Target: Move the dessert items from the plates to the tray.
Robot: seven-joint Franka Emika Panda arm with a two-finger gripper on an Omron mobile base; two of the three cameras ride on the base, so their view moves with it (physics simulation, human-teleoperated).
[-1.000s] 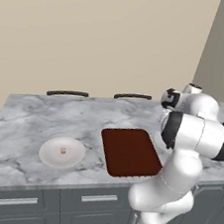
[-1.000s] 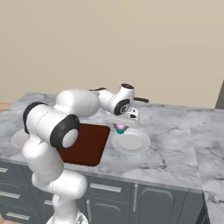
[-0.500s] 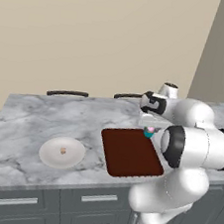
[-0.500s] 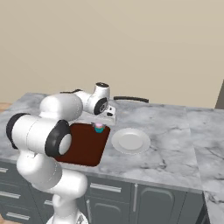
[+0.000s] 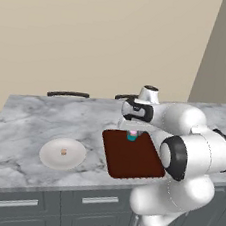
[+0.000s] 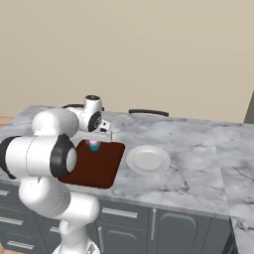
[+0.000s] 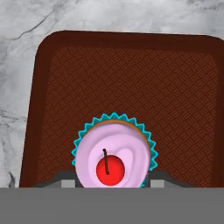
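The counter (image 5: pixel 28 119) carries the tray (image 5: pixel 132 158) and two plates (image 5: pixel 62 154) (image 6: pixel 148 159). The gripper (image 5: pixel 132 133) hangs over the tray's far end, fingers pinching the cupcake (image 7: pixel 113 155). A morsel (image 5: pixel 63 152) lies on the left plate.
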